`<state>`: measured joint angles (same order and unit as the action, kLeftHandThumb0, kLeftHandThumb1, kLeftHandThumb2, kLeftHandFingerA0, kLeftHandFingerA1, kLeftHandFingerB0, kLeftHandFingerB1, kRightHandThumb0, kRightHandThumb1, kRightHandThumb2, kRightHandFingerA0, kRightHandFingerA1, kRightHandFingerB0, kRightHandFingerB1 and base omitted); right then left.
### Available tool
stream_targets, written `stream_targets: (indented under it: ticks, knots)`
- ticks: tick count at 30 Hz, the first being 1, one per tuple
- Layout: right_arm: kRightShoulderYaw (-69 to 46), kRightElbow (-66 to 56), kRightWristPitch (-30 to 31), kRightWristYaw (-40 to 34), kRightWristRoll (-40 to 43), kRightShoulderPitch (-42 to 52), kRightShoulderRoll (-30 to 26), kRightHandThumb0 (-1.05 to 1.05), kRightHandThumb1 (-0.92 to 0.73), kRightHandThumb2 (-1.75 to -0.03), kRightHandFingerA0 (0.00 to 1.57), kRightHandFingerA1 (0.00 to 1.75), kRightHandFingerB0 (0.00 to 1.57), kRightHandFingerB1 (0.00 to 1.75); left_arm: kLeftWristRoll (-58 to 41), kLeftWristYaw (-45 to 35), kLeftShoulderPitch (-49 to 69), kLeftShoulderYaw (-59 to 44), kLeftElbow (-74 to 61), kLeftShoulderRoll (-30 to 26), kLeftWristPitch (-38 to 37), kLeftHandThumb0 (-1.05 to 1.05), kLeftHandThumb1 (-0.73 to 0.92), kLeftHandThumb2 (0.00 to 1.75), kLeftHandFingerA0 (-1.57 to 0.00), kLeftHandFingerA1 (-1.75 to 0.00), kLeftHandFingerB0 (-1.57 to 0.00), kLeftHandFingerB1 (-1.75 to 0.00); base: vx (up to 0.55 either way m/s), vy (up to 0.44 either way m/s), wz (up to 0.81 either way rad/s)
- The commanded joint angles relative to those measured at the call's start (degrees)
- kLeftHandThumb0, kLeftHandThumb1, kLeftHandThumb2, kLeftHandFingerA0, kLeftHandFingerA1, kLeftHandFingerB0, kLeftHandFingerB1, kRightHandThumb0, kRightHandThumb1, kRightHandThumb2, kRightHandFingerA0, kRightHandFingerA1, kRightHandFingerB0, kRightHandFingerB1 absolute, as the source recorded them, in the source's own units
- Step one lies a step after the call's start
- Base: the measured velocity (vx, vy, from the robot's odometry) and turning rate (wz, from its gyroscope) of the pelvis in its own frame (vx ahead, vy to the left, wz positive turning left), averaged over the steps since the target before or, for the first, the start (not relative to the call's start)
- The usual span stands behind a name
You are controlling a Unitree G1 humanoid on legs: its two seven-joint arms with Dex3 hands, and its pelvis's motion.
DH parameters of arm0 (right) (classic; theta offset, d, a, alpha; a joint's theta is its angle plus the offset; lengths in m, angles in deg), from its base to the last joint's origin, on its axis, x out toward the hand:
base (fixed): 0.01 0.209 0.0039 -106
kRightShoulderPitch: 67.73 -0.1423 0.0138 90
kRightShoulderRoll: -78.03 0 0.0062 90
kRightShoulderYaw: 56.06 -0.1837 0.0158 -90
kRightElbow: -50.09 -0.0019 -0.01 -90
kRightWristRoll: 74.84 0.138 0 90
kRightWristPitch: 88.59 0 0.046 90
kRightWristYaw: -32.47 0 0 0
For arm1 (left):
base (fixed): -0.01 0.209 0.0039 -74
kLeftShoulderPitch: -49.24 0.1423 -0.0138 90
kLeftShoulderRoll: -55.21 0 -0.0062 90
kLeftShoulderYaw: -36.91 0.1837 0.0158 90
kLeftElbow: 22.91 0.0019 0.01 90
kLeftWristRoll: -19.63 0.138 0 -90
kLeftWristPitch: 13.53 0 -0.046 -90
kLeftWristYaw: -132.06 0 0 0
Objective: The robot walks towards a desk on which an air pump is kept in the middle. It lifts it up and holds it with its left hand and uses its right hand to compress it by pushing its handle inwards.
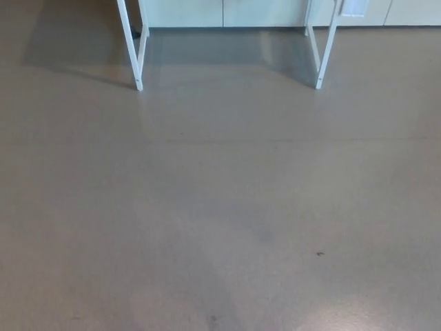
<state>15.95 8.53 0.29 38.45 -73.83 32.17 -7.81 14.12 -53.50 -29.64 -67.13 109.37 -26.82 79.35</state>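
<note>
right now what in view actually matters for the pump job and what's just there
Belongs to the job:
- white desk legs, the only part of the desk that shows; its top and the air pump are out of frame

Just there:
- grey floor
- pale cabinet fronts behind the legs
- small dark speck on the floor

Neither hand shows.

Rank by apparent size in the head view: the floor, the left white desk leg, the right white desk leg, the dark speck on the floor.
1. Floor, filling most of the picture.
2. Left desk leg and right desk leg: alike, no ranking.
3. Dark speck, tiny.
</note>
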Motion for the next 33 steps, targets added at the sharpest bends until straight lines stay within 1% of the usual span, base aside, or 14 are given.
stream_targets:
  ticks: [1, 3, 5, 6, 10, 12, 13, 16, 17, 21, 22, 24, 28, 33]
  knots:
    - [-12.5, 7.3, -4.3, 5.4, 14.3, -4.2, -1.1, -0.21, -0.67, -0.59, 0.61, 0.51, 0.45, 0.43, -18.5, -4.5, -7.0, -18.5, 8.4, -2.5, -0.5, -0.10, 0.74, 0.64, -0.20, -0.36, -0.19, -0.31, -0.15, -0.037, 0.07]
    - [-11.8, 8.0, -5.8, 4.8, 12.3, -4.3, -0.9, -0.23, -0.68, -0.60, 0.60, 0.50, 0.48, 0.43, -18.6, -5.5, -7.8, -19.5, 8.7, -2.2, 0.0, -0.08, 0.75, 0.62, -0.20, -0.33, -0.22, -0.31, -0.16, -0.034, 0.27]
    - [-10.7, 9.2, -7.7, 3.3, 9.9, -4.1, -0.4, -0.16, -0.71, -0.60, 0.60, 0.48, 0.47, 0.42, -17.9, -6.7, -7.0, -19.7, 6.4, -2.2, 0.6, -0.08, 0.76, 0.62, -0.19, -0.36, -0.24, -0.33, -0.16, -0.007, -0.12]
    - [-10.8, 9.8, -7.7, 2.8, 9.7, -4.7, -0.4, -0.16, -0.71, -0.60, 0.58, 0.47, 0.46, 0.42, -17.2, -7.4, -6.9, -19.5, 6.2, -2.3, 0.7, -0.10, 0.78, 0.63, -0.15, -0.33, -0.18, -0.31, 0.09, 0.042, -0.06]
    - [-13.6, 8.6, -5.0, 0.4, 12.1, -8.9, 0.4, -0.16, -0.71, -0.61, 0.61, 0.50, 0.47, 0.43, -16.4, -7.2, -7.9, -20.0, 5.6, -2.1, 1.7, -0.10, 0.75, 0.62, -0.16, -0.34, -0.24, -0.33, 0.10, 0.221, -0.22]
    - [-16.5, 4.4, 0.8, 0.2, 16.2, -12.0, 1.3, -0.15, -0.69, -0.67, 0.54, 0.54, 0.44, 0.47, -15.8, -6.5, -9.1, -20.2, 6.5, -2.4, 2.6, -0.13, 0.74, 0.64, -0.20, -0.36, -0.20, -0.32, 0.27, 0.393, -0.18]
    - [-16.9, 3.7, 0.7, -0.2, 16.4, -12.3, 2.0, -0.15, -0.77, -0.68, 0.50, 0.50, 0.41, 0.45, -15.4, -6.4, -9.4, -20.1, 6.8, -2.5, 2.7, -0.14, 0.77, 0.64, -0.23, -0.35, -0.22, -0.32, 0.32, 0.382, -0.12]
    - [-17.2, 4.0, -1.6, -1.1, 15.7, -12.4, 3.7, -0.17, -0.79, -0.64, 0.51, 0.48, 0.43, 0.43, -14.9, -6.7, -10.2, -19.6, 7.1, -2.7, 2.4, -0.14, 0.78, 0.63, -0.24, -0.36, -0.22, -0.32, 0.27, 0.266, 0.00]
    - [-14.6, 7.0, -5.0, -2.2, 11.7, -12.6, 3.4, -0.17, -0.74, -0.61, 0.52, 0.46, 0.45, 0.42, -15.1, -6.8, -11.5, -19.6, 7.3, -2.6, 2.3, -0.09, 0.54, 0.94, -0.20, -0.53, -0.15, -0.49, 0.19, 0.117, 0.01]
    - [-12.2, 8.7, -8.8, -1.2, 10.2, -12.1, 3.5, -0.22, -0.74, -0.62, 0.57, 0.47, 0.43, 0.40, -15.3, -7.1, -12.7, -19.4, 7.7, -3.6, 2.3, -0.09, 0.51, 0.91, -0.25, -0.54, -0.18, -0.49, 0.21, 0.002, 0.11]
    - [-12.1, 8.7, -8.7, -1.5, 10.5, -12.4, 3.0, -0.23, -0.75, -0.62, 0.63, 0.48, 0.47, 0.41, -15.0, -7.0, -12.6, -18.9, 7.5, -3.2, 1.9, -0.15, 0.71, 0.60, -0.38, -0.41, -0.32, -0.35, 0.24, -0.065, 0.12]
    - [-11.6, 9.1, -9.0, -1.2, 10.5, -12.8, 1.8, -0.23, -0.75, -0.62, 0.58, 0.46, 0.44, 0.40, -13.7, -7.8, -11.9, -17.0, 6.7, -2.6, 0.3, -0.14, 0.72, 0.61, -0.40, -0.42, -0.29, -0.34, 0.28, -0.094, 0.10]
    - [-11.2, 9.3, -9.0, -1.0, 11.1, -12.0, 1.8, -0.22, -0.73, -0.61, 0.64, 0.48, 0.46, 0.41, -12.7, -7.8, -10.1, -15.0, 4.6, -2.9, 0.0, -0.17, 0.72, 0.61, -0.45, -0.41, -0.34, -0.34, 0.30, -0.176, -0.04]
    - [-10.2, 9.7, -9.9, 0.1, 11.1, -11.6, 1.3, -0.26, -0.72, -0.61, 0.61, 0.47, 0.46, 0.41, -13.0, -7.2, -9.6, -13.7, 2.6, -2.9, 0.6, -0.16, 0.75, 0.61, -0.43, -0.41, -0.32, -0.35, 0.34, -0.208, 0.20]
